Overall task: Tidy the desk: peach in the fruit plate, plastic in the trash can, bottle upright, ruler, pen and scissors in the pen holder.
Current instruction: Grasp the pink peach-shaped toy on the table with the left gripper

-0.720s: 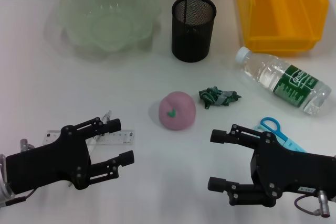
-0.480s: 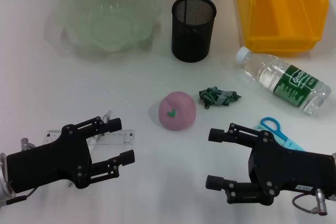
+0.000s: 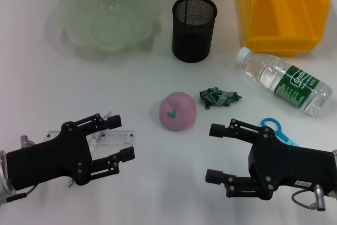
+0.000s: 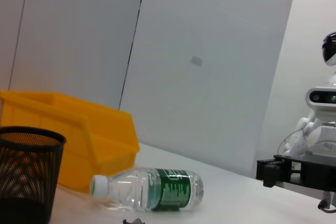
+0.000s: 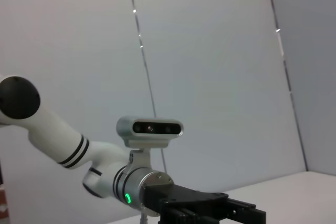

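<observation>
A pink peach point(image 3: 178, 110) lies mid-table, with crumpled green plastic point(image 3: 218, 97) just to its right. The pale green fruit plate point(image 3: 71, 3) stands at the back left, the black mesh pen holder point(image 3: 194, 22) at the back centre, the yellow trash can point(image 3: 279, 46) at the back right. The bottle point(image 3: 284, 80) point(image 4: 149, 188) lies on its side. My left gripper point(image 3: 124, 137) is open over the clear ruler point(image 3: 117, 139); the pen is mostly hidden beneath it. My right gripper point(image 3: 211, 152) is open, right of the peach, covering most of the blue scissors point(image 3: 274, 126).
The left wrist view shows the trash can point(image 4: 79, 140), the pen holder point(image 4: 26, 177) and the right arm's gripper point(image 4: 294, 170) farther off. The right wrist view shows only the left arm with its wrist camera point(image 5: 149, 128) and gripper against a wall.
Both grippers have crept slightly forward; the right one also edged left toward the peach. The objects on the table have not moved.
</observation>
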